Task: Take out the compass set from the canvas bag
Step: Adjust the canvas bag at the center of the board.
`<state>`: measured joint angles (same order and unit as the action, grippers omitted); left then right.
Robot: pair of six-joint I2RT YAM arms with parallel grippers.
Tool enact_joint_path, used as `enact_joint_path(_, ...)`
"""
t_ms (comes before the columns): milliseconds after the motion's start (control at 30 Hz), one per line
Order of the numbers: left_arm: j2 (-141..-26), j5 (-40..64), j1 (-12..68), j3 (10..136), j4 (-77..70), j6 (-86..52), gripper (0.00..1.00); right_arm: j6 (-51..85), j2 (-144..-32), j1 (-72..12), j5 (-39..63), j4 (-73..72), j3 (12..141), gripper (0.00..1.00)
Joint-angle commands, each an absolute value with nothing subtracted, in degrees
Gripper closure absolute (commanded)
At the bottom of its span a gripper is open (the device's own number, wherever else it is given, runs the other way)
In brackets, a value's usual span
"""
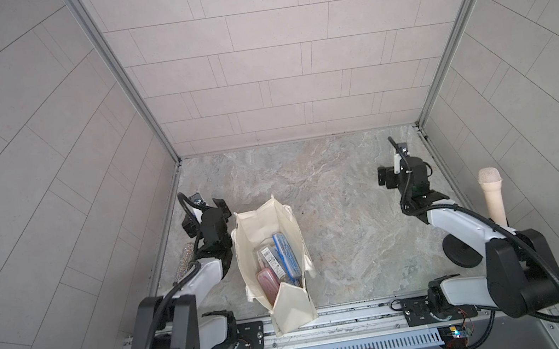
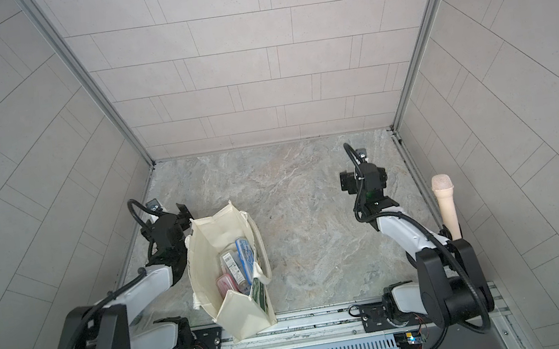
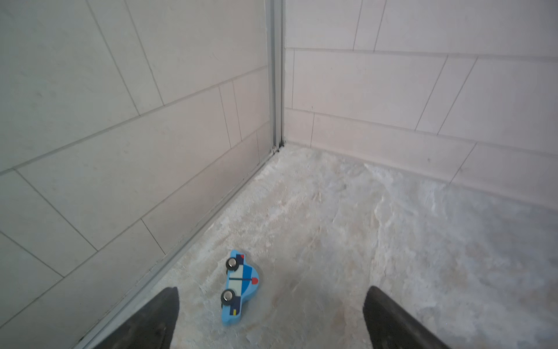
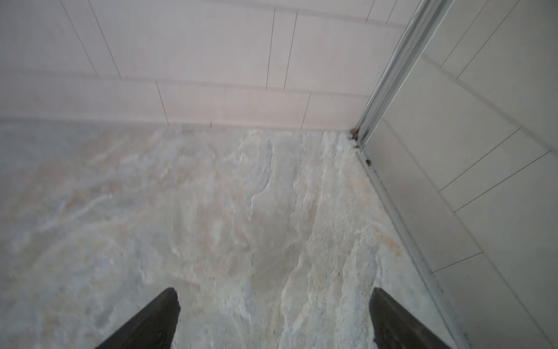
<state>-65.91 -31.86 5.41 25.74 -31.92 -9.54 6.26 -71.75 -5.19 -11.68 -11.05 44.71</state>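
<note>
Overhead, the canvas bag (image 1: 267, 229) stands with its mouth open on the counter (image 1: 332, 190), at the front edge and left of the middle. Three cases lie inside it: a blue case (image 1: 286, 256), a clear labelled pack (image 1: 268, 258) and a pink case (image 1: 267, 281). Which of them holds the compass set cannot be told. The left end effector (image 3: 271, 290) has its jaws spread wide and holds nothing. It is just beside the bag's left side and faces the far left corner. A blue toy car (image 3: 239, 287) lies on its side on the counter ahead of it, near the left edge. The right end effector (image 4: 274, 290) is likewise wide apart and empty, near the right edge and well apart from the bag. A beige microphone (image 1: 493, 197) is at the right edge.
</note>
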Motion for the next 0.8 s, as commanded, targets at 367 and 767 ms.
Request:
enact_joint_path(367, -38.3, -22.9, 12.2, 48.7, 13.8, -24.9, 0.00, 41.2, -59.9, -12.7, 4.0, 21.8, 56.6, 0.00)
enact_joint_path(767, -52.0, -36.6, 48.4, 78.9, 59.0, -39.0, 0.07, 31.1, -76.7, -46.9, 2.8, 50.0, 88.5, 0.02)
